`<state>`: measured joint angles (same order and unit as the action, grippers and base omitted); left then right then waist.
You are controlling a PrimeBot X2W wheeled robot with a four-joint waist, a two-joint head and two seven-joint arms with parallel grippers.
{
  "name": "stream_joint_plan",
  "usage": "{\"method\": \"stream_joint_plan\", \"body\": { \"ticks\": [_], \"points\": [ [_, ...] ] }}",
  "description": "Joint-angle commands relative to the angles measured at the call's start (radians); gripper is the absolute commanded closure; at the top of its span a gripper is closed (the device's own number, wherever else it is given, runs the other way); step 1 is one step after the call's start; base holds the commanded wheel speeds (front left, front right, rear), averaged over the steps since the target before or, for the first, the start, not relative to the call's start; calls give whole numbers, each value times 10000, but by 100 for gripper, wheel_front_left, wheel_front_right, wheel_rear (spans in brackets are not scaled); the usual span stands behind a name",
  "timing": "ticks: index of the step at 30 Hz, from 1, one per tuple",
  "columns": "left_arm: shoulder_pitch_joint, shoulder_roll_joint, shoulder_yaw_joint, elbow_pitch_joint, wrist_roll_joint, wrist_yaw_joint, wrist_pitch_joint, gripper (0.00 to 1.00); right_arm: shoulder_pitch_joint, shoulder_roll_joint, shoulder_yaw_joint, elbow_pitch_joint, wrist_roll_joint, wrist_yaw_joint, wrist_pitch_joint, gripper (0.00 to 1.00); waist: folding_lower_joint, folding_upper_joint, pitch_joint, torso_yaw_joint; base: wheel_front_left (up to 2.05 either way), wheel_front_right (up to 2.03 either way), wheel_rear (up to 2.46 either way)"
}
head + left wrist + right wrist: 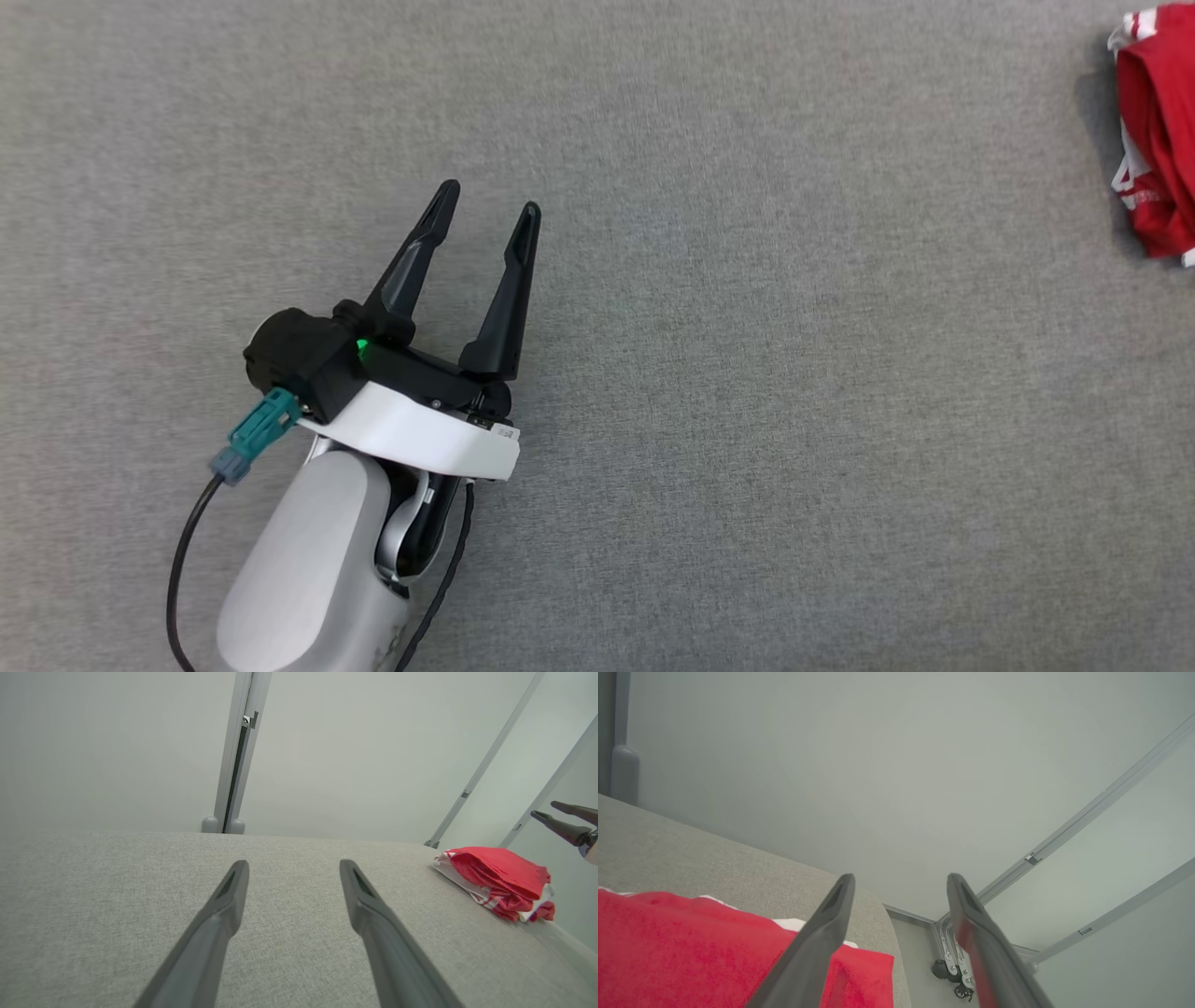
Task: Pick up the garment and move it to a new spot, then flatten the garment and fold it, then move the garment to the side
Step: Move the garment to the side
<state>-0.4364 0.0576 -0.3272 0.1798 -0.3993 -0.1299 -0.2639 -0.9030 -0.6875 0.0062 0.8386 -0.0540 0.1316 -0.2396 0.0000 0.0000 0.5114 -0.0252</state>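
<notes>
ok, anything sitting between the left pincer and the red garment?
Nothing visible. Bare grey surface lies between the open left pincer and the red garment near its right edge. The right pincer, open, hovers close by the garment, not in between.

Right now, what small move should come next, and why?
Probably draw the right gripper back from the folded red garment. It hangs open just above the bundle at the right edge of the table, holding nothing; the left gripper, also open, sits far from it.
</notes>
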Motion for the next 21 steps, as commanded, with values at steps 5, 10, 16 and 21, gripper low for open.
{"method": "stream_joint_plan", "body": {
  "ticks": [5,10,16,21],
  "points": [
    [380,-14,346,38,-124,-11,0,0,241,813,278,-824,412,-18,-222,0,0,0,-1106,408,0,0,0],
    [888,-37,774,49,-156,-11,-3,0,942,1858,435,-1919,1356,-18,-261,0,0,0,-1961,763,0,0,0],
    [1308,-45,1255,7,-66,-11,-3,0,2420,2974,553,-3444,2088,-18,-262,0,0,0,-2553,1259,0,0,0],
    [1700,-51,1651,-107,-4,-11,-3,0,3825,3871,426,-4449,2274,-18,-264,0,0,0,-2970,1611,0,0,0]
  ]
}}
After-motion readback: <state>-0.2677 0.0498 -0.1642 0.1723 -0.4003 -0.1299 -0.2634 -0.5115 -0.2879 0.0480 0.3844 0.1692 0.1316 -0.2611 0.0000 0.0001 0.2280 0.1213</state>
